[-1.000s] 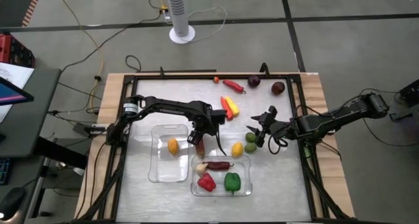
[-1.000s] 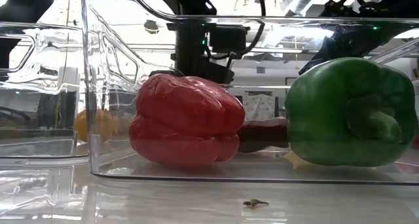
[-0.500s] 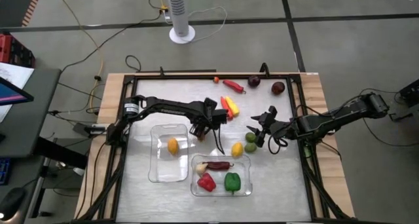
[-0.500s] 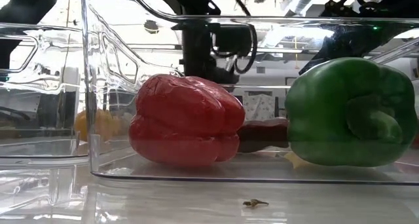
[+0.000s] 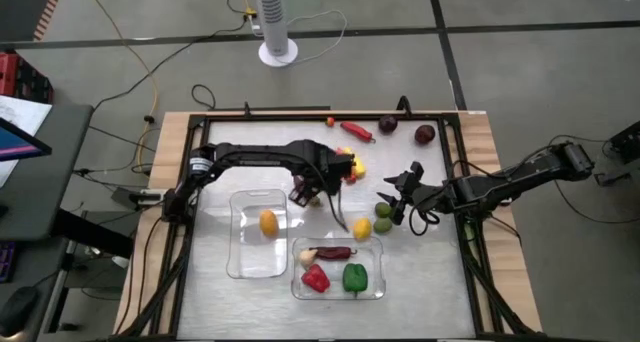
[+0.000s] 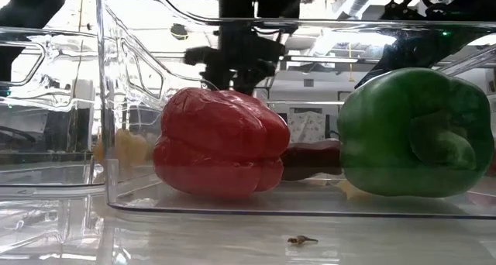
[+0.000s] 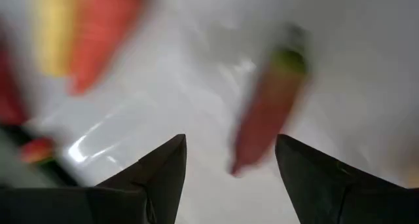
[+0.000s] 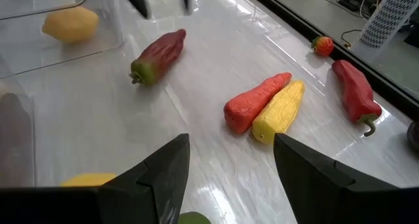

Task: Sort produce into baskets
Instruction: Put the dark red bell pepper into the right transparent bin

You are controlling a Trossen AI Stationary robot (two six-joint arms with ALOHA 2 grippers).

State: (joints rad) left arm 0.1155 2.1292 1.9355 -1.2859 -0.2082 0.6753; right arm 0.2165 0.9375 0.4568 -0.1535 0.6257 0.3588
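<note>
red chilli (image 8: 158, 56) lies on the table (image 5: 220, 177) — left end effector (image 5: 308, 192) hovers over it, fingers apart and empty; right end effector (image 5: 400, 195) waits, fingers apart.

Even, bright indoor light fills the overhead view; the pale table (image 5: 230, 172) shows soft sheen and only faint shadows under the arms. The table-level view is backlit by bright ceiling lights, with glare and warped reflections across the clear tub (image 6: 310, 207) walls; the red pepper (image 6: 219, 143) and green pepper (image 6: 415, 133) are sharp, the room behind them soft. The left wrist view is heavily motion-blurred, colours smeared into streaks, with a white glint on the surface. The right wrist view is sharp, with bright streaks of reflected light across the glossy tabletop.
</note>
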